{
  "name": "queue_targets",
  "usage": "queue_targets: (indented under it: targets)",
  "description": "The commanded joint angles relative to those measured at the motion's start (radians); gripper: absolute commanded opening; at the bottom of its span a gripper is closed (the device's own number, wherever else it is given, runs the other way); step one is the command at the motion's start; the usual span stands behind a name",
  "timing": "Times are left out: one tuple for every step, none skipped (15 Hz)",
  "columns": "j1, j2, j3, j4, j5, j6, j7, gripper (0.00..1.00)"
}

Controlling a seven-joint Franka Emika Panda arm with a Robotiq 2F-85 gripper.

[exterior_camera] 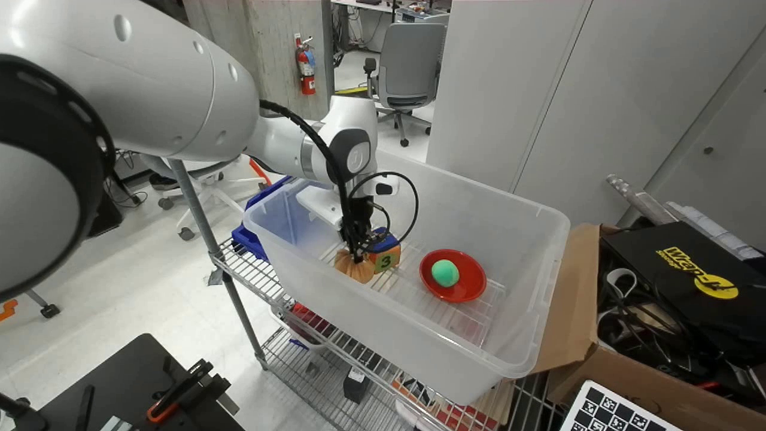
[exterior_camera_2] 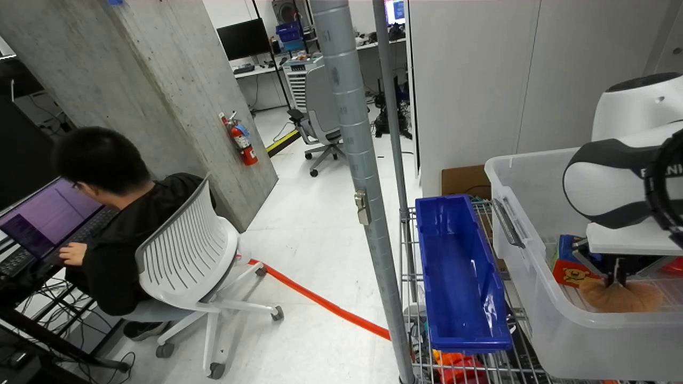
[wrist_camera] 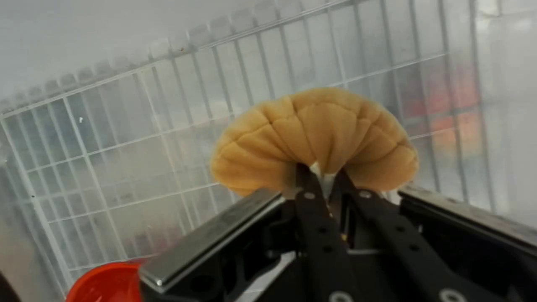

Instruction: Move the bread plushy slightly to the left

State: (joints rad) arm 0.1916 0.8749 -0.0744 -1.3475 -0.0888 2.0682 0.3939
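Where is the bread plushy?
In an exterior view, the plushy is just left of the cube, inside the bin, pinched between the fingers.

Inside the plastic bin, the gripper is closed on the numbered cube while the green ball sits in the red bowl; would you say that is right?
Not quite: the wrist view shows the gripper closed on the bread plushy, not the numbered cube. The rest holds: inside the plastic bin, the green ball sits in the red bowl.

Pinched, creased tan bread plushy
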Motion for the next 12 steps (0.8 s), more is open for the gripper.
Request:
queue_targets:
  targets:
    - [-0.002, 0.02, 0.031, 0.018, 0.02, 0.005, -0.014, 0.03]
    - [-0.004, 0.034, 0.035, 0.023, 0.023, 0.016, -0.011, 0.03]
    - [-0.01, 0.043, 0.036, 0.039, 0.025, 0.016, -0.017, 0.03]
    - [-0.011, 0.057, 0.034, 0.046, 0.024, 0.027, -0.018, 0.03]
    - [-0.013, 0.07, 0.032, 0.054, 0.021, 0.038, -0.019, 0.03]
    - [-0.016, 0.083, 0.033, 0.063, 0.024, 0.048, -0.02, 0.03]
    - [-0.019, 0.093, 0.036, 0.068, 0.027, 0.063, -0.023, 0.03]
    - [-0.023, 0.1, 0.04, 0.069, 0.032, 0.079, -0.027, 0.03]
    - [-0.027, 0.107, 0.044, 0.072, 0.038, 0.089, -0.034, 0.03]
    - [-0.029, 0.114, 0.045, 0.069, 0.042, 0.106, -0.039, 0.03]
    - [-0.03, 0.119, 0.047, 0.064, 0.047, 0.12, -0.041, 0.03]
    - [-0.031, 0.124, 0.048, 0.061, 0.052, 0.125, -0.044, 0.03]
